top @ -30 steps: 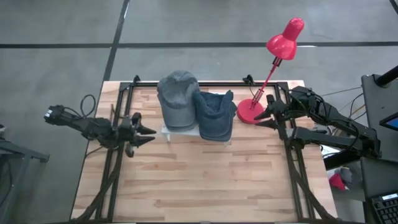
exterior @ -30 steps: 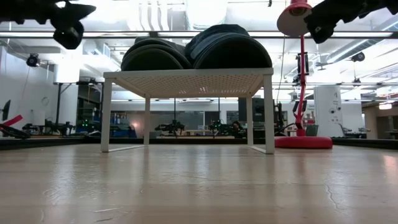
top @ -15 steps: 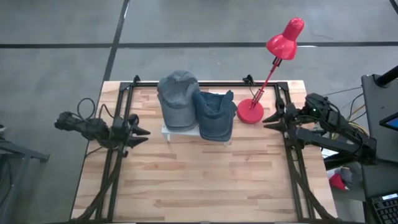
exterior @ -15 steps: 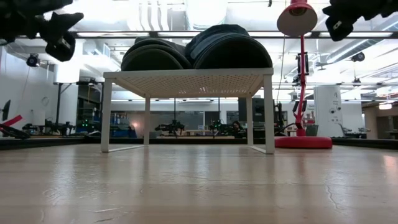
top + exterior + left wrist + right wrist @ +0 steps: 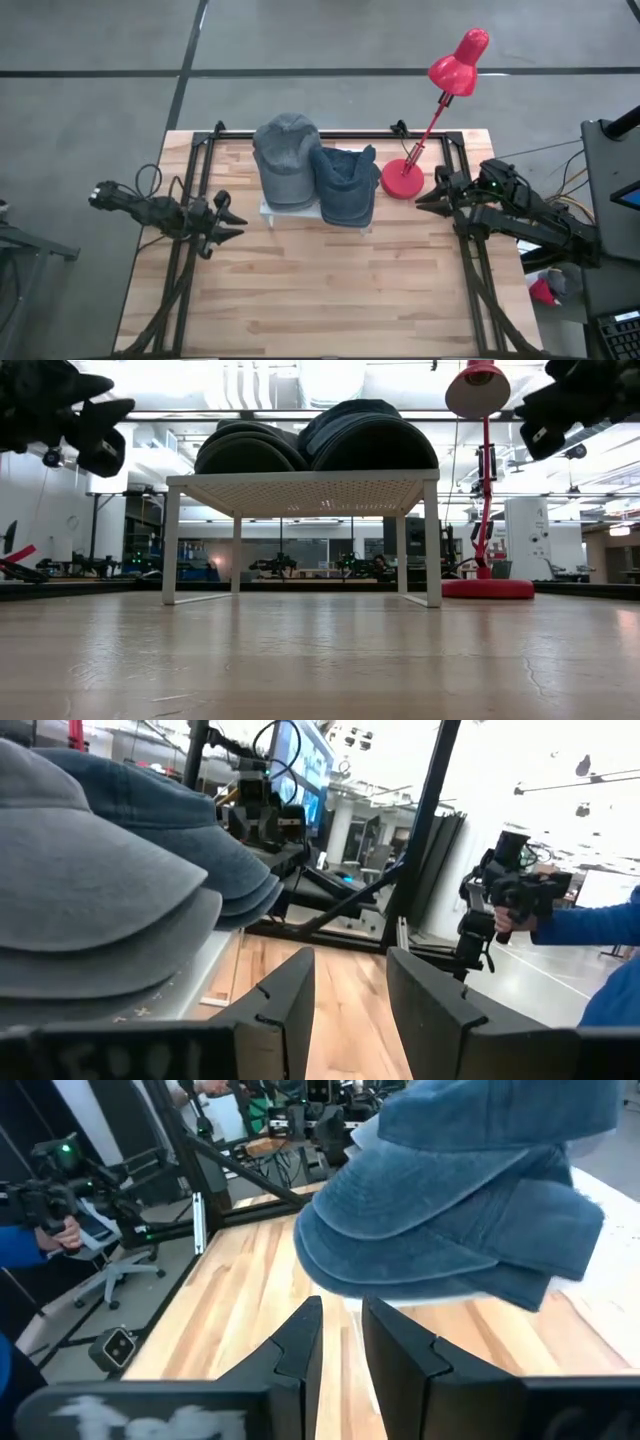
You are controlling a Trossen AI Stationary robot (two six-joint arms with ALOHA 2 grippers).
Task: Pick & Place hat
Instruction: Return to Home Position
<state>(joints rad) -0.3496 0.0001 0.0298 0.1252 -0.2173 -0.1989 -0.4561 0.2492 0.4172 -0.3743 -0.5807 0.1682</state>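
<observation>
Gray caps (image 5: 285, 150) and blue caps (image 5: 342, 185) sit in two stacks side by side on the white shelf (image 5: 300, 480), upper centre of the high view, beside the red desk lamp (image 5: 404, 180). The left gripper (image 5: 230, 213) hovers at centre left, fingers apart. The right gripper (image 5: 428, 196) hovers at centre right, fingers slightly apart.

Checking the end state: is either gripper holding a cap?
No, the left gripper and right gripper hang empty beside the shelf, with gray caps and blue caps stacked on it.

Grey concrete floor (image 5: 100, 60), bright ceiling lights (image 5: 330, 378)
</observation>
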